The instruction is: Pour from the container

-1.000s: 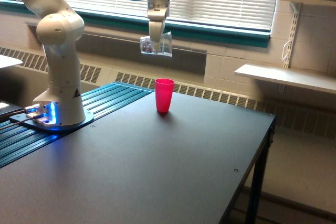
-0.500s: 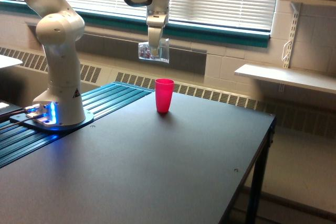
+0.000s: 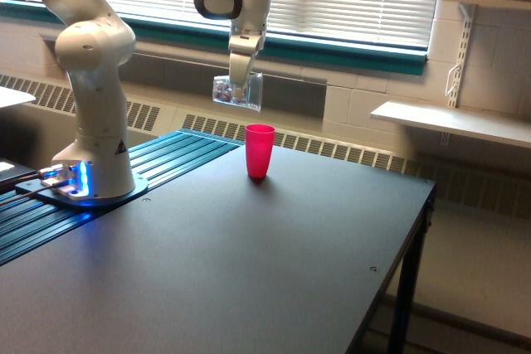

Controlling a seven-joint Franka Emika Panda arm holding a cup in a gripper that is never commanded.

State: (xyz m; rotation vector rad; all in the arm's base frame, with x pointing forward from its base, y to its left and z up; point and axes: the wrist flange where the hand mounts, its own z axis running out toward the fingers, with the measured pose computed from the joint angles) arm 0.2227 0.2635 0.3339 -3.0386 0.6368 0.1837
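The clear plastic cup (image 3: pixel 236 91) hangs in the air, tipped nearly on its side with its mouth toward the exterior view's right. Small dark bits show inside it near the closed end. My gripper (image 3: pixel 239 80) is shut on the cup from above. The red tumbler (image 3: pixel 260 151) stands upright on the dark table (image 3: pixel 249 271), below the clear cup and a little to its right. A gap of air separates the two cups.
The white arm base (image 3: pixel 91 172) with blue lights stands on the ribbed teal strip (image 3: pixel 124 205) at the table's left. Behind are a window with blinds, a radiator and a white wall shelf (image 3: pixel 448 122) at the right.
The gripper has moved down and slightly left with the clear cup, bringing it nearer the red tumbler. The tumbler has stayed put.
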